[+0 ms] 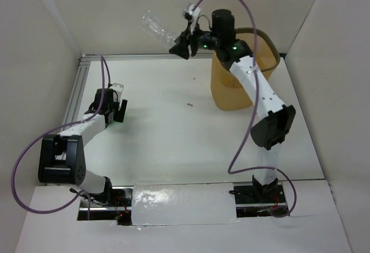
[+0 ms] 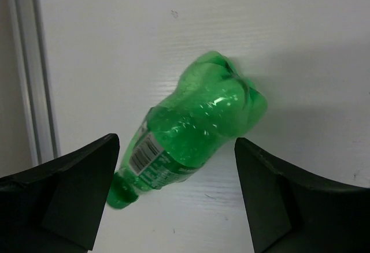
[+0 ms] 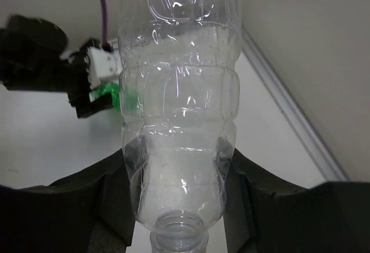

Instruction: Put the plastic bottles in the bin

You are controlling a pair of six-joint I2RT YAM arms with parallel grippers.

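A green plastic bottle (image 2: pixel 199 126) lies on its side on the white table, cap toward the lower left. My left gripper (image 2: pixel 176 149) hangs over it, open, one finger on each side and neither touching it. In the top view that gripper (image 1: pixel 118 113) covers the bottle. My right gripper (image 1: pixel 178 49) is raised at the back, left of the bin (image 1: pixel 228 88). It is shut on a clear, capless bottle (image 3: pixel 179 91), gripped near the neck. That bottle (image 1: pixel 155 25) sticks out to the upper left, away from the bin. A sliver of the green bottle (image 3: pixel 128 100) shows in the right wrist view.
White walls enclose the table on three sides. An aluminium rail (image 1: pixel 75 97) runs along the left edge, close to the left gripper. A shiny sheet (image 1: pixel 185 204) lies between the arm bases. A small dark speck (image 1: pixel 189 105) sits mid-table.
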